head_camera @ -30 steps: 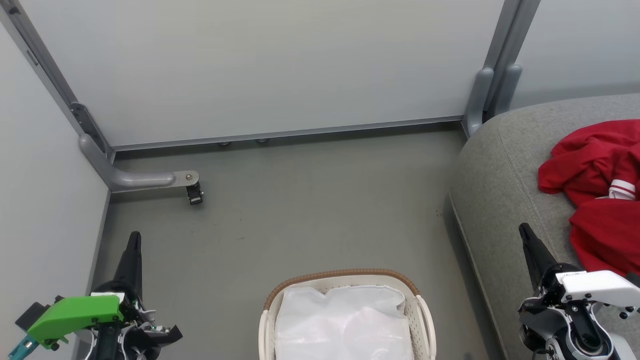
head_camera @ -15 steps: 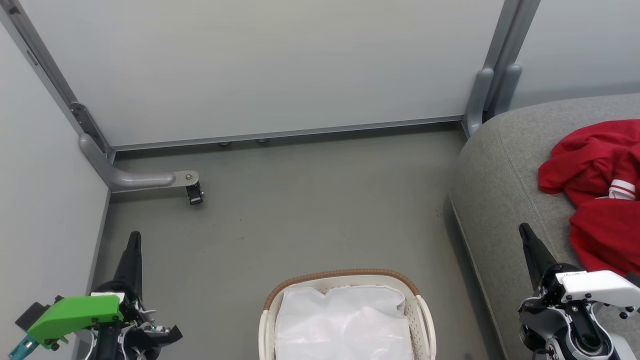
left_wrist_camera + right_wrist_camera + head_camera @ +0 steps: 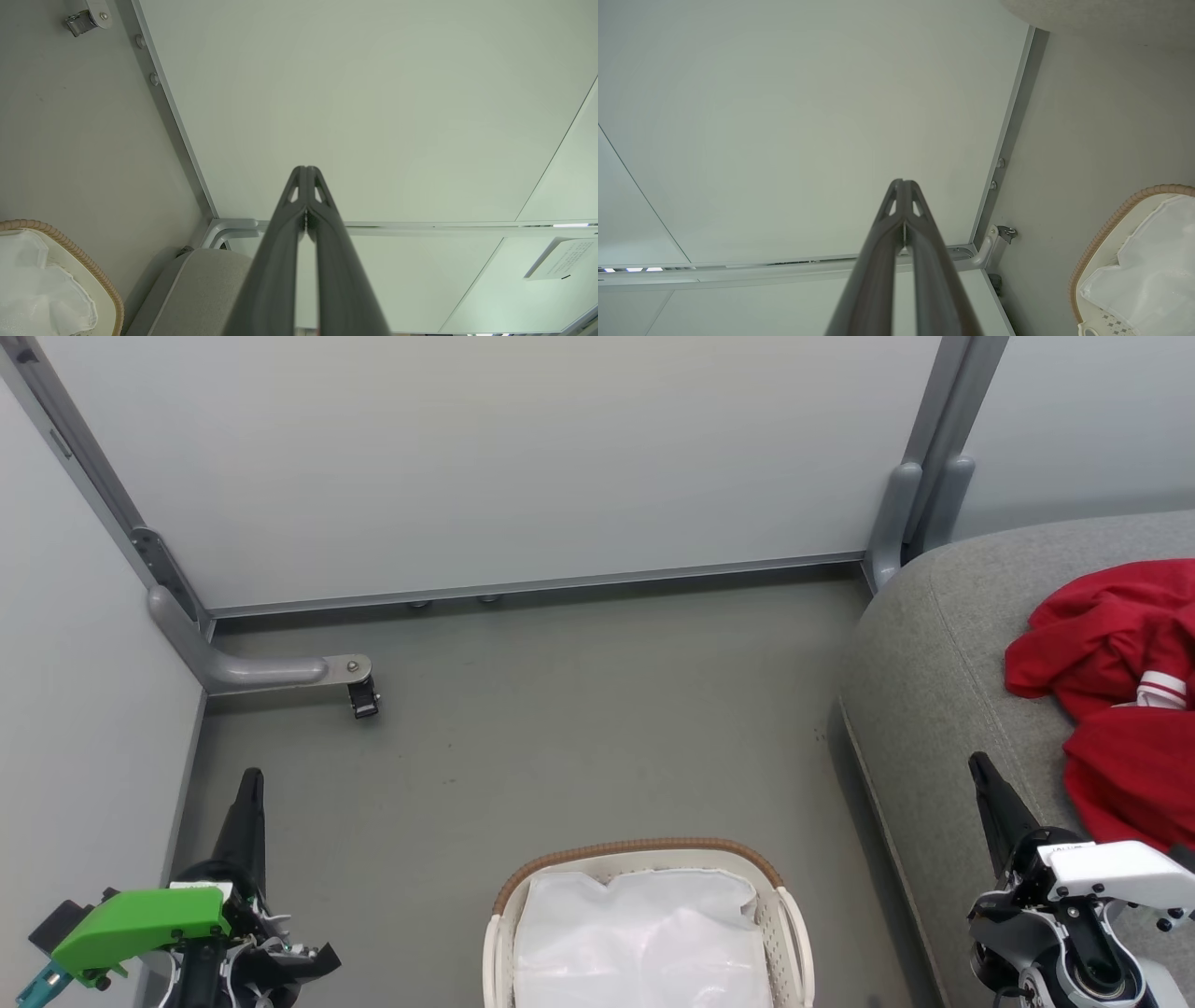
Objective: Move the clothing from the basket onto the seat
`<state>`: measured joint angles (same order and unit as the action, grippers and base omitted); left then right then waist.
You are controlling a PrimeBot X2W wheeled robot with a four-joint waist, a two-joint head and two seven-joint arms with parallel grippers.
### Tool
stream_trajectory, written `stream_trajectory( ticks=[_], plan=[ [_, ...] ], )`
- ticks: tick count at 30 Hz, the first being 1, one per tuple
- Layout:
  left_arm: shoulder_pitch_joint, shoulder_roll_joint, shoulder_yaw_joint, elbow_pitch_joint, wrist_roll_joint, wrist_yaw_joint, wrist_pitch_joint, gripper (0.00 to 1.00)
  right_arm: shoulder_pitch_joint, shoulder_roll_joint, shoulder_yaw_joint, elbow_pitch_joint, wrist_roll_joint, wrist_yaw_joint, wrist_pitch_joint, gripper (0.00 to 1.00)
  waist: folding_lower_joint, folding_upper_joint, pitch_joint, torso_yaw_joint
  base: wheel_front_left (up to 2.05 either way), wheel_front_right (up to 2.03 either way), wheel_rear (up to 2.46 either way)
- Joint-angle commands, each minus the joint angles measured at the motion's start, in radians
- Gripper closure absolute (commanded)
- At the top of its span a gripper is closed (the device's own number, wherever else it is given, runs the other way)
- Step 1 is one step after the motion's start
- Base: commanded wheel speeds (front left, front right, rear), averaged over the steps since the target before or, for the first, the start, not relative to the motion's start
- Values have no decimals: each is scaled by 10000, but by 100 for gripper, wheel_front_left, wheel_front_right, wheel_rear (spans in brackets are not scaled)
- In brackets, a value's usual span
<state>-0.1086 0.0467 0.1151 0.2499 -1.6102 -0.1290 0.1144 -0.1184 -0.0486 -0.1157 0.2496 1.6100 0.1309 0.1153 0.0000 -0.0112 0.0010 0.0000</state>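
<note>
Red clothing with a white striped cuff lies bunched on the grey seat at the right of the head view. The cream basket with its brown woven rim stands on the floor at bottom centre, and a white plastic liner lies inside it. My left gripper is at the lower left, shut and holding nothing, well left of the basket. My right gripper is at the lower right, shut and holding nothing, over the seat's front edge beside the clothing. In the wrist views the left gripper and right gripper have tips touching, and the basket sits at a lower corner.
Pale partition panels wall in the back and left. A grey metal foot with a small black castor sticks out onto the grey floor at the left. A grey post stands by the seat's far corner.
</note>
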Motion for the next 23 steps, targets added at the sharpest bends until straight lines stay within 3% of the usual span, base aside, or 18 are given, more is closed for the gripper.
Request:
stream_trajectory(
  ticks=[1,23],
  plan=[
    [-113,66,18,-26,-35,-42,42,100,88,-26,-12,-25,36,-3,26,100,0,112,0,0,0,0,0],
    [-113,66,18,-27,-35,-42,41,100,89,-26,-11,-25,37,-3,25,100,0,112,0,0,0,0,0]
  ],
)
